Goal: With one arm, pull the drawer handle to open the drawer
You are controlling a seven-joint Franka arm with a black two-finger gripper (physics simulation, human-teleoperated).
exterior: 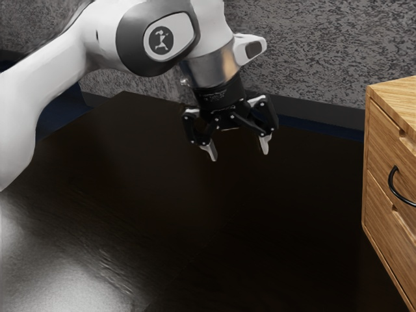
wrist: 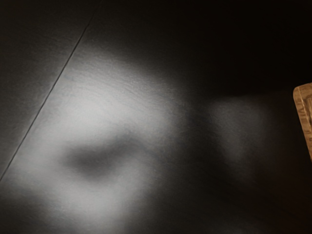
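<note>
Drawer handle (exterior: 394, 186), black, sits on the wooden cabinet (exterior: 383, 140) at four o'clock from our gripper (exterior: 238, 150), well apart; our fingers stand spread, empty, above the dark table (exterior: 130, 227); the wrist view catches a cabinet corner (wrist: 304, 117) beside the table (wrist: 122, 97).

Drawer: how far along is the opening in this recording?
Nothing done yet: the drawer looks flush in its cabinet. In hand: the gripper, open, hangs over the dark table, apart from the handle toward the exterior view's left. Left: reach the handle, grip it, pull.
</note>
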